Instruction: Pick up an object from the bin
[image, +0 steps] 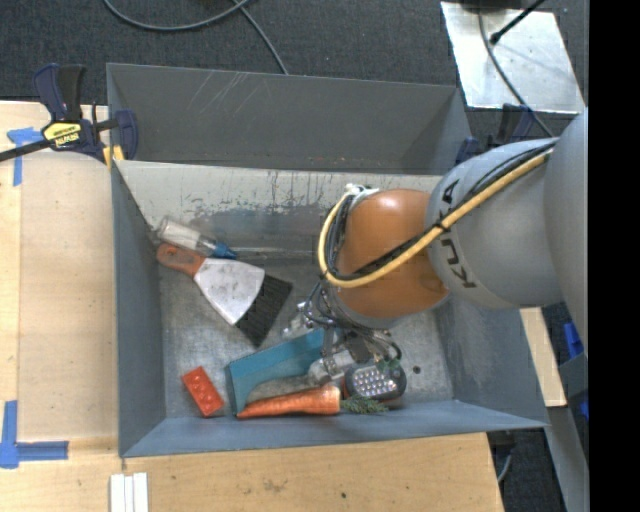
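Bin: grey metal, sloped walls, worn and scratched floor, loose things gathered toward near edge and left wall.
Arm: grey, reaching in over right wall, wrist bent down above floor's middle.
Orange cover: rounded dome on wrist, hiding much of floor right of centre.
Yellow cable: running along arm, then looping round left side of orange cover.
Gripper: bare metal parts hanging below orange cover, low over floor near near edge, right of centre.
Gripper opening: cannot tell, wide or narrow; tip lost among metal parts and clutter below.
Teal flat piece: lying just behind carrot, right end directly under gripper, touching it or just short of it.
Dark gadget: small, rounded, with grid of pale buttons, just right of gripper, close to near edge.
Carrot: orange, lying lengthwise against near edge, below teal flat piece, thick end toward dark gadget.
Red brick: small studded block, near-left corner, apart from gripper.
Paintbrush: orange handle toward left wall, pale metal ferrule pointing to centre.
Black bristles: tilted, forming paintbrush's right end.
Pale stick: by far-left corner, just above paintbrush's handle.
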